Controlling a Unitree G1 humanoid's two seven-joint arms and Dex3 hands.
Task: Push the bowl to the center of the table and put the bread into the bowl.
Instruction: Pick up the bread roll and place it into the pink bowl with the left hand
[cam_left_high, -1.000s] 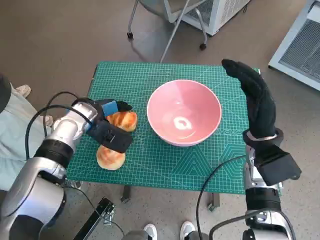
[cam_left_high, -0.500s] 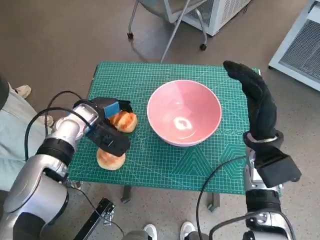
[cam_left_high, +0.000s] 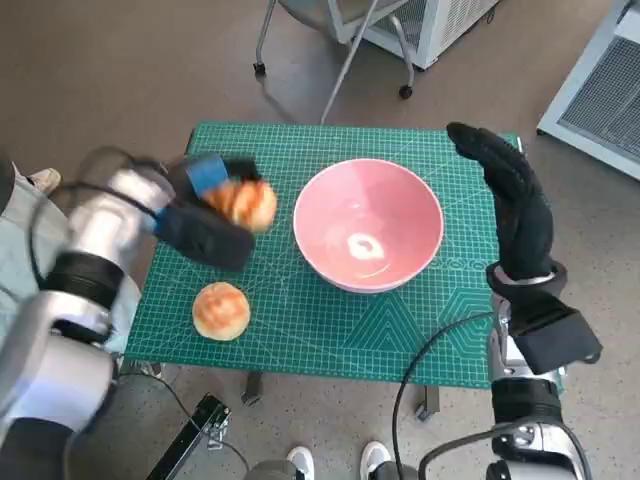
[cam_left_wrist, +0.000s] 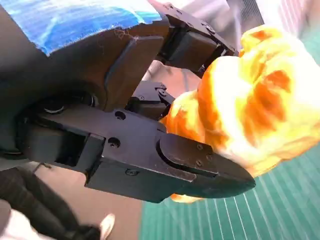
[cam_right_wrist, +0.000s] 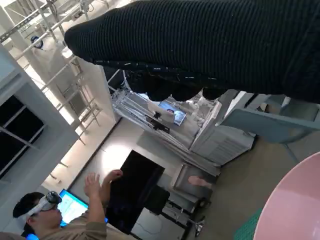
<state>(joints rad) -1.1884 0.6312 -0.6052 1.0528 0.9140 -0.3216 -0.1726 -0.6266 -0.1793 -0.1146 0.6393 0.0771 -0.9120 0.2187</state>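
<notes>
A pink bowl (cam_left_high: 368, 222) stands near the middle of the green mat (cam_left_high: 300, 320). My left hand (cam_left_high: 205, 215) grips a golden bread roll (cam_left_high: 245, 203) and holds it lifted above the mat, just left of the bowl. In the left wrist view the roll (cam_left_wrist: 250, 115) fills the space between the black fingers (cam_left_wrist: 165, 160). A second roll (cam_left_high: 221, 310) lies on the mat near the front left. My right hand (cam_left_high: 515, 205) stands open and flat at the bowl's right side; the bowl's rim (cam_right_wrist: 295, 200) shows in the right wrist view.
The mat covers the small table, whose edges drop to the floor on all sides. A chair's legs (cam_left_high: 330, 60) and a white unit (cam_left_high: 430, 25) stand behind the table. A person (cam_right_wrist: 65, 215) sits off in the room.
My left hand has lifted the roll off the mat and carried it about straight up. The second roll, the bowl and the right hand have stayed in place.
</notes>
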